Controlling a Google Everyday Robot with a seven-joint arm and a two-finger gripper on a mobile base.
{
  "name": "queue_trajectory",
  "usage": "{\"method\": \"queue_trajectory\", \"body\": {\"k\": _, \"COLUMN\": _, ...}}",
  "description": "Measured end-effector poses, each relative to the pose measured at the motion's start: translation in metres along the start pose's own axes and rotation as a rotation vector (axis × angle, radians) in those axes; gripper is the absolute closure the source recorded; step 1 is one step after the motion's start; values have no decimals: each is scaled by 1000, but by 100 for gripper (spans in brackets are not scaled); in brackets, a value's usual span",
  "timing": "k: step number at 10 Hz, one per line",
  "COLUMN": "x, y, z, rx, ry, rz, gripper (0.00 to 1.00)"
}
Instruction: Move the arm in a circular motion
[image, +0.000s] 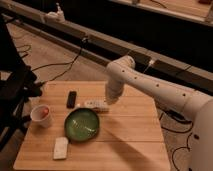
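Glossy white, the thick tubular robot arm (150, 86) reaches in from the right over the pale wooden surface (127, 142). Its tool (107, 101) hangs at the arm's lower end, well above the table. A round green bowl (82, 124) sits below-left of the tool, a flat black rectangular object (71, 99) to its left, a white cup (41, 115) farther left, and a white block (60, 148) well below-left.

Arm (150, 87): glossy white, small dark dots. Claw (107, 101): white, at the tabletop's 12 o'clock. Tabletop (130, 140): pale wood with plank lines. Bowl (82, 124): green. Cup (41, 115): white, red inside. Remote (72, 99): black. Block (60, 148): white, at 7 o'clock.
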Motion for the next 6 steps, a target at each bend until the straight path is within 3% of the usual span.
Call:
{"method": "queue_trajectory", "body": {"k": 3, "x": 10, "y": 55, "z": 1, "rx": -39, "ry": -53, "rz": 38, "gripper": 100}}
{"method": "queue_trajectory", "body": {"k": 5, "x": 44, "y": 93, "z": -3, "rx": -70, "ry": -61, "rz": 113, "gripper": 100}}
{"method": "queue_trajectory", "body": {"k": 6, "x": 69, "y": 104, "z": -8, "rx": -75, "ry": -45, "rz": 160, "gripper": 100}}
